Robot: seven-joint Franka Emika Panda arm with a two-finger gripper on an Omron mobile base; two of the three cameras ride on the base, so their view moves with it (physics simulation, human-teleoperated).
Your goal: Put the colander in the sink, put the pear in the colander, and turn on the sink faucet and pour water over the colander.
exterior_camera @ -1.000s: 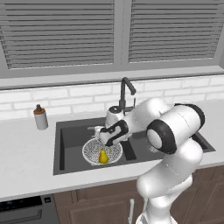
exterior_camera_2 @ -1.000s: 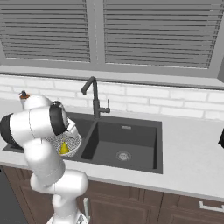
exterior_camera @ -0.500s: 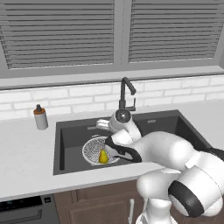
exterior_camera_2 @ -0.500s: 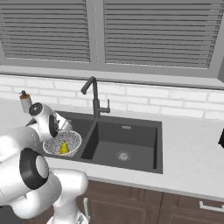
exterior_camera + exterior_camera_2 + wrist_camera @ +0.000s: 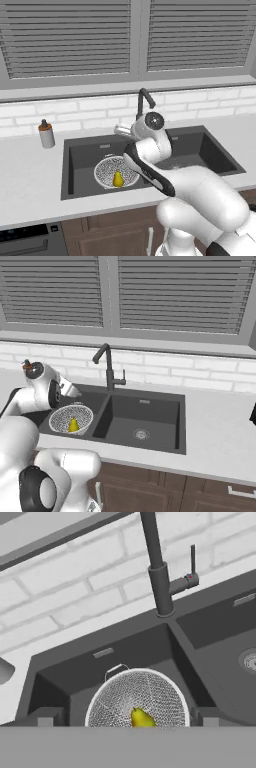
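Silvery mesh colander [image 5: 116,172] sits in the left basin of the sink [image 5: 210,150], against its front wall. Yellow pear [image 5: 118,179] lies inside it, near the colander's front rim. Faucet [image 5: 106,367] stands at the sink's back edge, behind the divider, lever on its right side pointing up. My gripper [image 5: 125,722] hangs above the left basin, jaws released wide, holding nothing, both tips [image 5: 46,717] clear of the colander. Soap bottle [image 5: 46,134] stands on the counter [image 5: 30,175] by the sink's back-left corner.
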